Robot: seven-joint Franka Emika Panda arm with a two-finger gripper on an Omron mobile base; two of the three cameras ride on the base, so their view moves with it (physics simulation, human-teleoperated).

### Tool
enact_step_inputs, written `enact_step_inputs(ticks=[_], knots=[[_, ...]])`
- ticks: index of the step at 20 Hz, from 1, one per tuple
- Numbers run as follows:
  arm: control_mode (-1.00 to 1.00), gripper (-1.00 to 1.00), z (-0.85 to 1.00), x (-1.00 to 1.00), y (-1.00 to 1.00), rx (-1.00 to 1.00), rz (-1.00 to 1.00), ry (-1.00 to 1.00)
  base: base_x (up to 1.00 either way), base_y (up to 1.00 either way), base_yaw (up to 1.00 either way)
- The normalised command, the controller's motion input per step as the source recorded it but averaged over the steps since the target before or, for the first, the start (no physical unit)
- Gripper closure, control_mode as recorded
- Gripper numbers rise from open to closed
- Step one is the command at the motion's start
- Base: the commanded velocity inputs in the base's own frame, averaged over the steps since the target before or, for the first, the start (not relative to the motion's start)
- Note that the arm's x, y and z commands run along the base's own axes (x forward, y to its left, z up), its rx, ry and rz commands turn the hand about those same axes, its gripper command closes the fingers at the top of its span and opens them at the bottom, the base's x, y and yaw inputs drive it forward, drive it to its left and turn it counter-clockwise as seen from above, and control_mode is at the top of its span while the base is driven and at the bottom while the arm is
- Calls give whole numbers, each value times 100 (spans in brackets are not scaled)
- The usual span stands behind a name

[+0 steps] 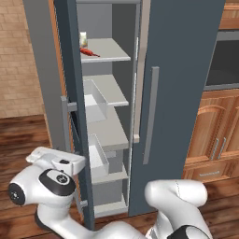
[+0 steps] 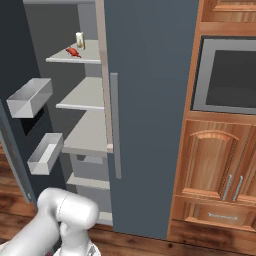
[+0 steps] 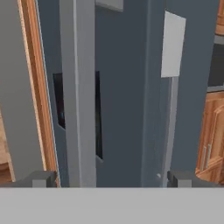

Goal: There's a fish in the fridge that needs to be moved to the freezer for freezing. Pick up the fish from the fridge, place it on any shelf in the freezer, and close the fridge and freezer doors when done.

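So on the left of the left base view the freezer door (image 1: 74, 93) hangs open, nearly edge-on to that camera. The hand view looks straight at its outer face, with the long bar handle (image 3: 78, 87) and the black panel (image 3: 98, 113) right in front. The end effector (image 3: 113, 179) is spread wide with nothing in it. My guess is it's lined up there to shove that door shut.

The clear bins (image 2: 30, 97) sit on the inside of that door. Next over is the freezer (image 1: 109, 133) with its light-grey shelves. On the top shelf, upper left of the frame, there's a small red thing (image 1: 88, 52) just beside a pale little jar (image 1: 83, 38). I reckon that's the fish, parked up high where it's easy to reach, but it's too small to be sure.

Right of that, the fridge door (image 1: 182, 93) is shut flush, so the fridge part looks done and only the freezer door is left.

Room-wise there's a brick wall (image 1: 18, 56) far left, a dark wood floor (image 1: 23, 140) below it, and wooden cabinets (image 1: 214, 135) under a built-in oven (image 1: 224, 60) on the right.
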Motion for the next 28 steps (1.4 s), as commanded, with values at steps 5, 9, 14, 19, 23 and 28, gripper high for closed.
enact_step_inputs(ticks=[5, 9, 14, 19, 23, 28], knots=[[-100, -100, -23, 29, 19, 0, -4, 0, 0, 0, 0], [-100, -100, -30, 28, 21, 0, -4, 0, 0, 0, 0], [-100, -100, -24, 36, 18, 0, -3, 0, 0, 0, 0], [-100, -100, -19, 36, 13, 0, -2, 0, 0, 0, 0], [-100, -100, -15, 24, 0, 0, -1, 0, 0, 0, 0], [-100, -100, -13, 27, 0, 0, -3, 0, 0, 0, 0]])
